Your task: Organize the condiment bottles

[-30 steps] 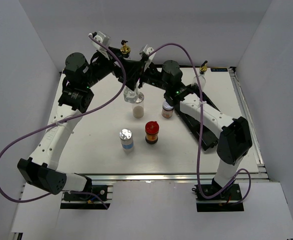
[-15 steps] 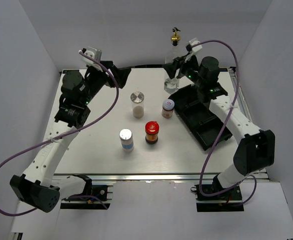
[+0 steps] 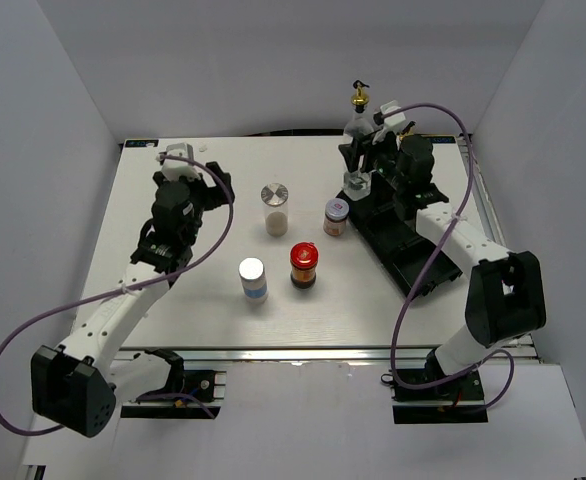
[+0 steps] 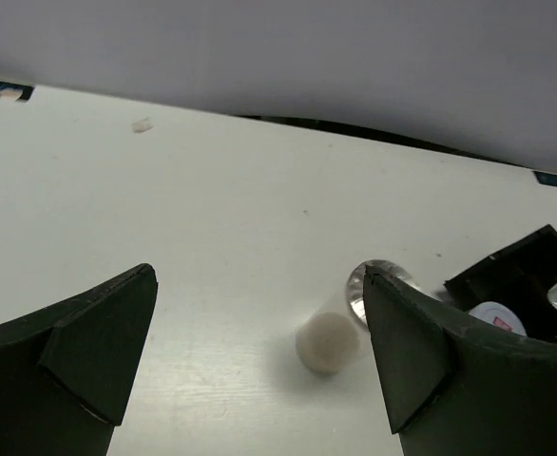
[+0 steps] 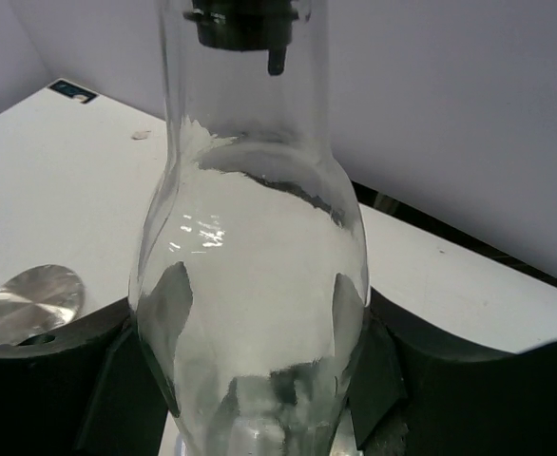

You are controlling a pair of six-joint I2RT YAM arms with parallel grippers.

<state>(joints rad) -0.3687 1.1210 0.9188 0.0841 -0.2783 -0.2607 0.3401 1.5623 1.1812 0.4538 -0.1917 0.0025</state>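
The tall clear glass bottle [image 5: 255, 285] with the gold pourer [image 3: 358, 97] is upright between the fingers [image 5: 41, 370] of my right pincer [image 3: 358, 178], at the far left corner of the black tray [image 3: 413, 255]. That pincer is partly closed and pinches the bottle's rounded lower body from both sides. My left pincer [image 4: 258, 285] is spread wide above the table [image 3: 303, 320], touching nothing.

bright even light, soft shadows, glare on glass bottle [image 5: 259, 275]
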